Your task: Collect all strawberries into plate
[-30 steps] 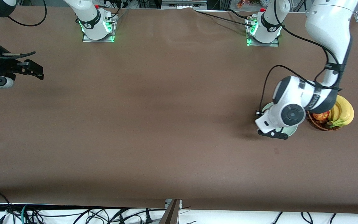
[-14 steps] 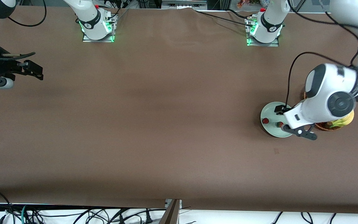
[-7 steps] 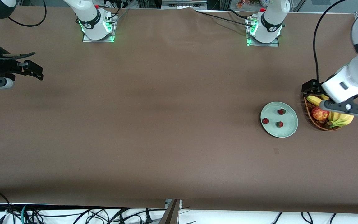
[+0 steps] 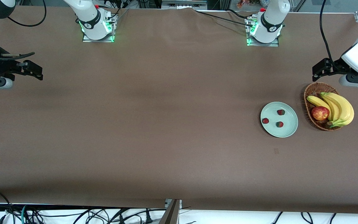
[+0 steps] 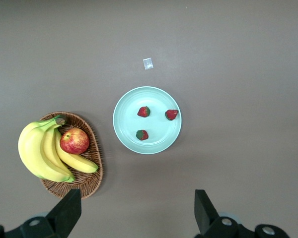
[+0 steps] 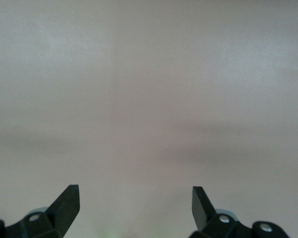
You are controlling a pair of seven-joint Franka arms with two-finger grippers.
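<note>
Brown table (image 4: pixel 154 124), seen from above, with both arms raised clear of the work. Wicker basket (image 4: pixel 310 93), toward the left arm's end of the table, holding bananas (image 4: pixel 340 107) and a red apple (image 4: pixel 320 113). Plate (image 4: pixel 286 130), pale mint green, just beside the basket and apart from it, on the side toward the table's middle. Left gripper (image 4: pixel 329 73) hangs above the table by the basket's rim, jaws spread wide and holding nothing; the plate lies nearer the front camera than the spot beneath it. This arm is much the nearer to the plate. Right gripper (image 4: pixel 29 71), waiting at the right arm's end, likewise spread and empty. Three strawberries (image 4: pixel 280 112) lie on the plate, well separated; none remains elsewhere, so the collecting appears complete.
</note>
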